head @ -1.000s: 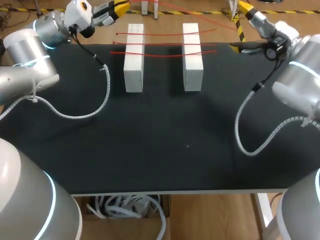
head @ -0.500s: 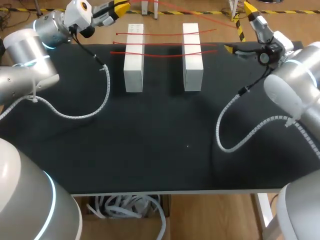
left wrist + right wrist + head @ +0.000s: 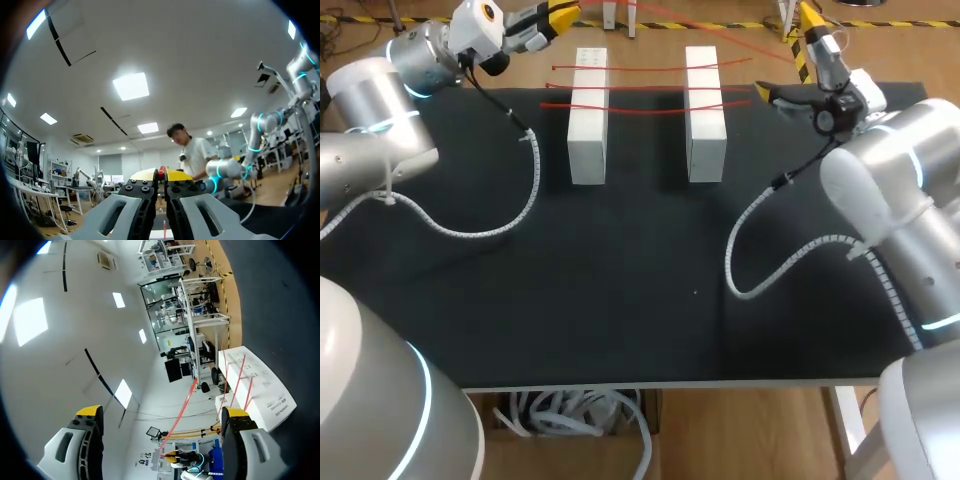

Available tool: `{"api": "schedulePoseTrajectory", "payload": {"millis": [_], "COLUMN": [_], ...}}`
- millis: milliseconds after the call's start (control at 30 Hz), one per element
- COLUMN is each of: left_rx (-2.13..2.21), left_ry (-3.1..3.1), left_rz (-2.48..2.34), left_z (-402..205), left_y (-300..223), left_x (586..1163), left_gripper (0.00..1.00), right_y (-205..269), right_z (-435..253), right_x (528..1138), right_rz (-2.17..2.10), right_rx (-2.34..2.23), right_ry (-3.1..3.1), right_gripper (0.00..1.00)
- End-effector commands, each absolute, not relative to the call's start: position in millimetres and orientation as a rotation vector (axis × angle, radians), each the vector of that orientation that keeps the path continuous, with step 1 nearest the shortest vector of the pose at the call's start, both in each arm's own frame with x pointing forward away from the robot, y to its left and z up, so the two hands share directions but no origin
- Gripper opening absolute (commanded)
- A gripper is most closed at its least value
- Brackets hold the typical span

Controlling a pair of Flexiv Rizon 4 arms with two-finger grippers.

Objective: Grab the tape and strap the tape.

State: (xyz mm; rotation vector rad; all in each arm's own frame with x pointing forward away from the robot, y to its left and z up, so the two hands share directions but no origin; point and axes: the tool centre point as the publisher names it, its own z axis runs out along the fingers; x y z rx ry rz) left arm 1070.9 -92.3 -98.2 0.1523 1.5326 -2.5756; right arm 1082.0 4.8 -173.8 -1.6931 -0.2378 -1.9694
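Left gripper (image 3: 558, 14) at the far left corner, yellow tips pinched together on red tape (image 3: 161, 171), strands (image 3: 645, 68) lying across two white blocks (image 3: 588, 115) on the black table (image 3: 620, 280), right gripper (image 3: 786, 53) spread wide near their right ends.

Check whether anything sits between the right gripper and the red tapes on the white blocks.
Nothing visible does. The right gripper is open, off to the side of the right white block; only bare black table separates it from the ends of the red tapes.
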Motion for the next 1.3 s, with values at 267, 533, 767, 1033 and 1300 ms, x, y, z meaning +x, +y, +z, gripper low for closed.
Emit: {"api": "schedulePoseTrajectory", "payload": {"millis": [267,533,767,1033,1300], "left_rx": [0.157,0.157,0.157,0.157,0.157], "left_ry": [1.528,1.528,1.528,1.528,1.528], "left_rz": [-2.578,-2.578,-2.578,-2.578,-2.578], "left_z": [-99.7,-99.7,-99.7,-99.7,-99.7], "left_y": [-92.3,-92.3,-92.3,-92.3,-92.3], "left_x": [1071.5,1071.5,1071.5,1071.5,1071.5], "left_gripper": [0.0,0.0,0.0,0.0,0.0], "right_y": [10.4,4.9,5.8,5.1,7.9], "right_z": [-177.3,-183.1,-175.3,-168.1,-160.8], "right_x": [1073.7,1068.2,1077.7,1087.1,1086.1], "right_rz": [-2.242,-2.261,-2.295,-2.309,-2.292], "right_rx": [-2.077,-2.073,-2.016,-1.998,-2.001], "right_ry": [0.604,0.653,0.691,0.732,0.703], "right_gripper": [1.0,1.0,1.0,1.0,1.0]}}
